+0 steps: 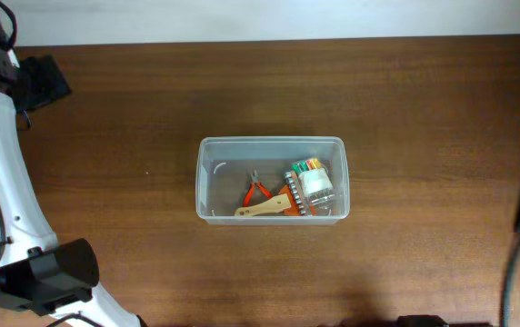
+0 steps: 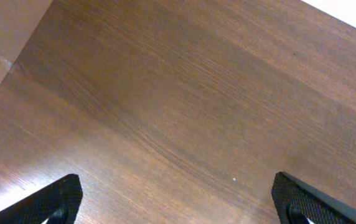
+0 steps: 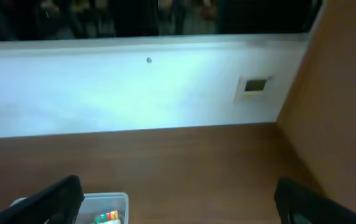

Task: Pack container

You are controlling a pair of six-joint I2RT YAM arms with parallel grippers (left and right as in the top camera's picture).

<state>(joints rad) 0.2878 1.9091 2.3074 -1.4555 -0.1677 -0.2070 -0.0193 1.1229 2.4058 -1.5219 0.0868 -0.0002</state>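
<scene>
One container (image 1: pixel 207 182) is set on the counter (image 1: pixel 424 109), one red-handled pliers (image 1: pixel 257 190) inside; the left tool (image 2: pixel 175 190) and right tool (image 3: pixel 178 190) are held spread.

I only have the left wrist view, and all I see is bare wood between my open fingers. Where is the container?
Observer: The container sits at the middle of the table, as the overhead view shows.
Operator: Is anything in it?
Observer: Yes. There are red-handled pliers, a pale wooden-handled tool and a clear pack with coloured pieces. Its left end is bare.
Operator: And the right gripper?
Observer: The right gripper is open and holds nothing. Its camera catches only a corner of the container.
</scene>
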